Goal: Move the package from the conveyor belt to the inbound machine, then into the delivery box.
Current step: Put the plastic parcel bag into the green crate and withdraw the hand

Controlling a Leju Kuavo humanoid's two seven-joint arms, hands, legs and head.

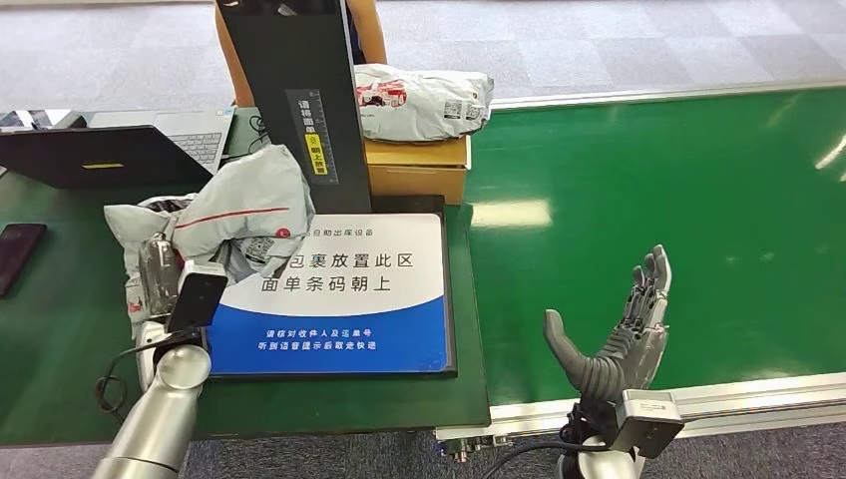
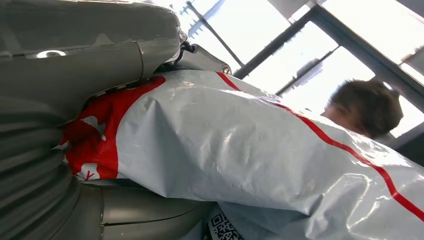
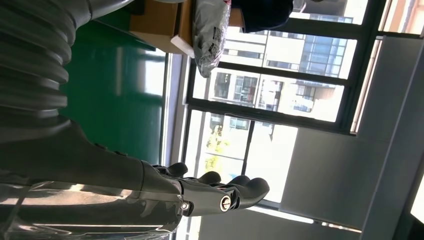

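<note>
A crumpled grey package [image 1: 244,215] with a red stripe hangs above the left edge of the inbound machine's blue and white pad [image 1: 344,289]. My left hand [image 1: 158,267] grips it from below. In the left wrist view the package [image 2: 260,155] lies across the hand [image 2: 75,65], with a QR label showing at its edge. My right hand [image 1: 619,334] is raised over the near edge of the green conveyor belt [image 1: 678,210], fingers spread and holding nothing. The right wrist view shows its fingers [image 3: 235,192] stretched out.
The machine's black scanner post [image 1: 299,95] rises behind the pad. A second grey package [image 1: 424,100] lies on a cardboard box [image 1: 414,165] behind it. A laptop [image 1: 110,150] and a phone [image 1: 18,254] sit at left. A person stands behind the post.
</note>
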